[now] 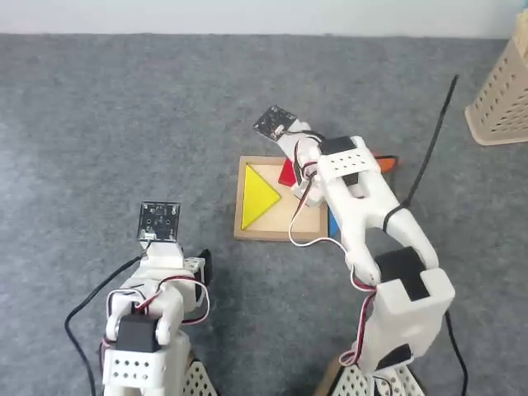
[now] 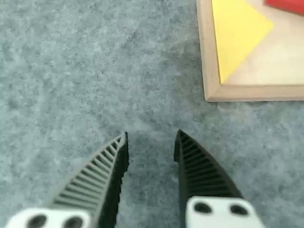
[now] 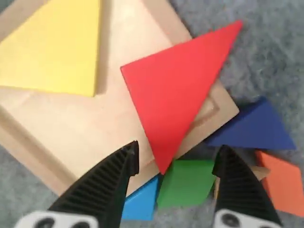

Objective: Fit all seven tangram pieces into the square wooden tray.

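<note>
The right gripper (image 3: 178, 149), spread, is hovering over the tray (image 1: 264, 237) rim, which the red triangle (image 3: 178, 102) is overhanging. The right wrist view is exposing a green piece (image 3: 187, 183) just outside the tray, where the arm is covering it from above. The yellow triangle (image 1: 257, 196) is lying inside the tray. The left gripper (image 2: 152, 137), spread, is sitting near the tray.

The right hand (image 3: 178, 151) is hovering, fingers spread; at its twelve o'clock the red triangle (image 3: 178, 90) is lying across the tray (image 3: 61, 128) rim, the yellow triangle (image 3: 57, 47) sitting inside.
</note>
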Available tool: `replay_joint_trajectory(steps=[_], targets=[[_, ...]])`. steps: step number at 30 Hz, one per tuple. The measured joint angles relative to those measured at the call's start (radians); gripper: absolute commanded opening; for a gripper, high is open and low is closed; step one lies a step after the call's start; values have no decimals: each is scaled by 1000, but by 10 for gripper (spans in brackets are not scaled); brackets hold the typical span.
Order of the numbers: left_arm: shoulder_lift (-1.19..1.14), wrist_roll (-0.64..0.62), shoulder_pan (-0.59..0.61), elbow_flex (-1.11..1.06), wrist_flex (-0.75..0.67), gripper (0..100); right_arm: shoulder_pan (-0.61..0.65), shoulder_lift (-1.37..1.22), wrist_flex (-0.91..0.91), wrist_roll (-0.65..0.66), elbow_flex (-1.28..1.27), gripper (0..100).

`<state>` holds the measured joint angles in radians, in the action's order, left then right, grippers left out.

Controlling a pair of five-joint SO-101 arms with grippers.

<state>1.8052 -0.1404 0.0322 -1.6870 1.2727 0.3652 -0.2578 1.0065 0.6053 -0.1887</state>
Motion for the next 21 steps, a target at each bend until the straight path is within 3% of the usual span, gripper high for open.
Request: replay_joint_trajectory(steps=[15, 21], targets=[[0, 0, 0, 0, 0, 152, -18, -146, 0, 78, 106, 255], [0, 0, 0, 0, 0, 152, -20, -157, 0, 178, 140, 158]])
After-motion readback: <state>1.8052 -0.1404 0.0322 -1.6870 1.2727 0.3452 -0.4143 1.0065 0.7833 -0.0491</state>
